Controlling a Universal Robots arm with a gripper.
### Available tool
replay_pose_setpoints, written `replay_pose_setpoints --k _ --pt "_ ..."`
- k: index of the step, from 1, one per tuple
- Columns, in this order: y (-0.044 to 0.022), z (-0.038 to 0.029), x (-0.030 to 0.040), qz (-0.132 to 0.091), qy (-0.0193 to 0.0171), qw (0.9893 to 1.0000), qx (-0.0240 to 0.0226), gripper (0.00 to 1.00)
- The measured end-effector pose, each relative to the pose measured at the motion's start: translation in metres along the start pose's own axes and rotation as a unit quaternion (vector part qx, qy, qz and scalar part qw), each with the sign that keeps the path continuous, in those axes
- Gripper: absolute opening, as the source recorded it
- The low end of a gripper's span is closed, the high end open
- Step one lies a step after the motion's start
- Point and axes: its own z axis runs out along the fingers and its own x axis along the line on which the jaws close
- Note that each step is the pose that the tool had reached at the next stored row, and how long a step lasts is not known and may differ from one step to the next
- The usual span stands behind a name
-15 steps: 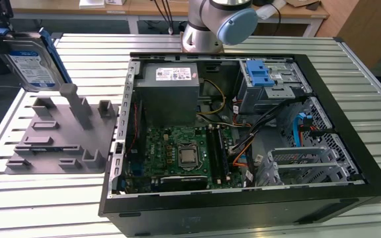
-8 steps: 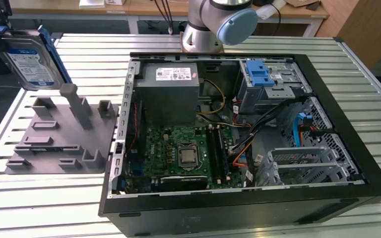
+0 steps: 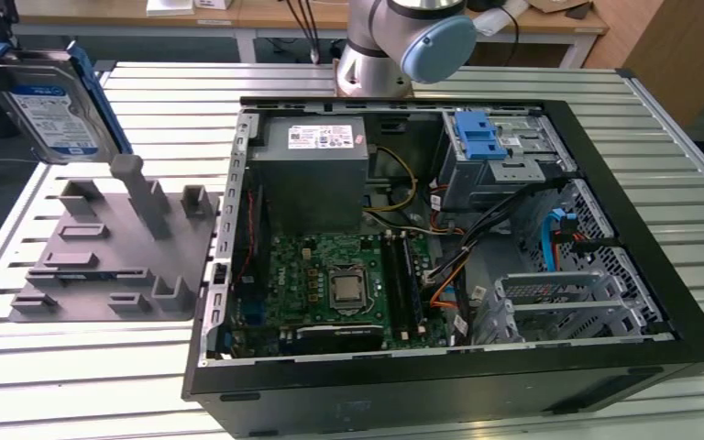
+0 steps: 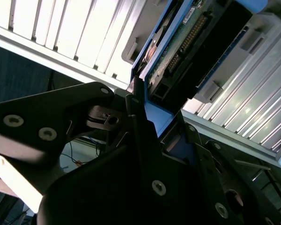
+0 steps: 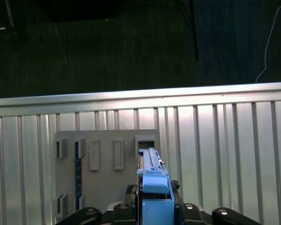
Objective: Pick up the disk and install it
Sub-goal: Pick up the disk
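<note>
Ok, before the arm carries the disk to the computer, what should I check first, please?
1. Grip: the tool clamps the disk by its blue frame: ok.
2. Clearance: the disk hangs apart from the grey fixture: ok.
3. Access: the computer case is open: ok.
4. Free slot in the drive cage: cannot tell.
5. Path: the cables lie right beside the cage: not ok.

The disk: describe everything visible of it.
The disk is a flat silver drive with a white-and-blue label, edged by a blue plastic carrier frame. It hangs upright, slightly tilted, above the grey slotted holder at the exterior view's left. The gripper clamps its frame; the second wrist view shows its circuit board and connector.
</note>
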Motion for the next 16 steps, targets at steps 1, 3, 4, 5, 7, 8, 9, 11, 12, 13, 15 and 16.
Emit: replay_pose_setpoints --k 1,3,4,5,7,8,9,11,12,13,15,16 --pt "0.0 -0.0007 0.0 0.0 0.0 1.0 0.0 0.36" --pt "0.0 -0.0022 0.0 0.0 0.0 1.0 0.0 0.36" --pt "0.0 -0.0029 0.0 0.0 0.0 1.0 0.0 0.36" --pt "0.0 -0.0035 0.0 0.0 0.0 1.0 0.0 0.36" --pt "0.0 -0.0048 0.0 0.0 0.0 1.0 0.0 0.36" --pt "0.0 -0.0056 0.0 0.0 0.0 1.0 0.0 0.36" --pt "0.0001 -0.0063 0.0 0.0 0.0 1.0 0.0 0.36" --pt "0.0001 -0.0076 0.0 0.0 0.0 1.0 0.0 0.36" --pt "0.0001 -0.0083 0.0 0.0 0.0 1.0 0.0 0.36" --pt "0.0001 -0.009 0.0 0.0 0.0 1.0 0.0 0.36" --pt "0.0001 -0.0102 0.0 0.0 0.0 1.0 0.0 0.36" --pt "0.0001 -0.0108 0.0 0.0 0.0 1.0 0.0 0.36"
